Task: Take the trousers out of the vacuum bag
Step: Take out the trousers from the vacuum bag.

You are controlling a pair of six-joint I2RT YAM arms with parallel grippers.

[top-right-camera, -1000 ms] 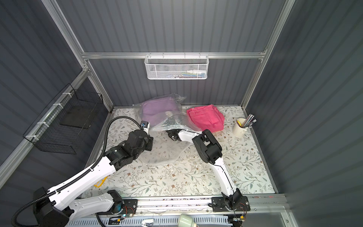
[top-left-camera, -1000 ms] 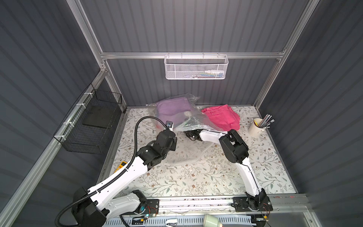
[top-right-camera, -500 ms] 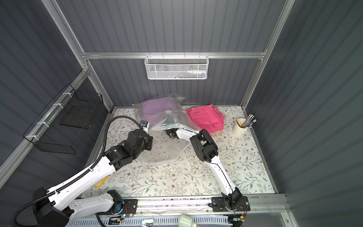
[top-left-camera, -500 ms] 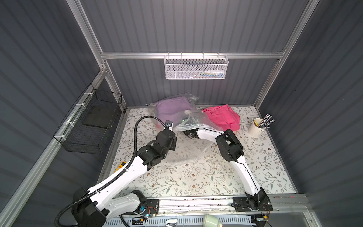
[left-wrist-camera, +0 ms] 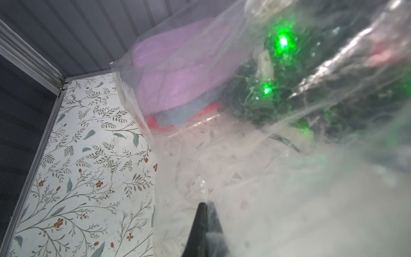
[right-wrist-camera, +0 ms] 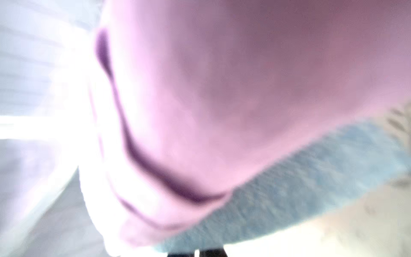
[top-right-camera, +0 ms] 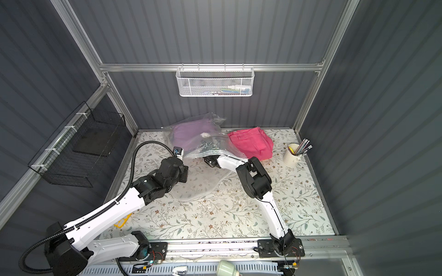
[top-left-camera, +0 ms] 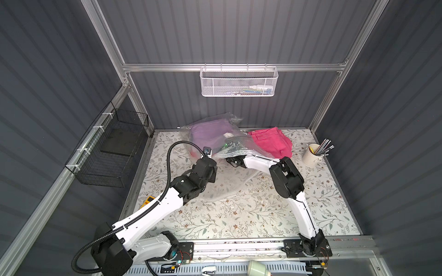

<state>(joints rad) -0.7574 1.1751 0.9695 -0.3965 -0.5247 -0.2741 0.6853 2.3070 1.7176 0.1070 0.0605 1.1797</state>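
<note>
pins vacuum bag [top-left-camera: 228,178] film in closed left gripper [left-wrist-camera: 203,213] to anchor the mouth; reaches right gripper [right-wrist-camera: 196,252], closed, inside against lilac trousers [top-left-camera: 210,131] stacked on light blue trousers [left-wrist-camera: 178,113]; cannot tell whether cloth is caught. leaves its long axis running rear to front on desk [top-left-camera: 239,215], mouth facing front. notes hot pink trousers [top-left-camera: 272,143] already out beside it.

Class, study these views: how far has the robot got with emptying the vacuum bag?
Done: pink trousers lie outside the bag. In hand: left pincer pinches the bag; right pincer, shut, is inside by the lilac pair. Left: the lilac pair, blue pair and red pair are inside.
</note>
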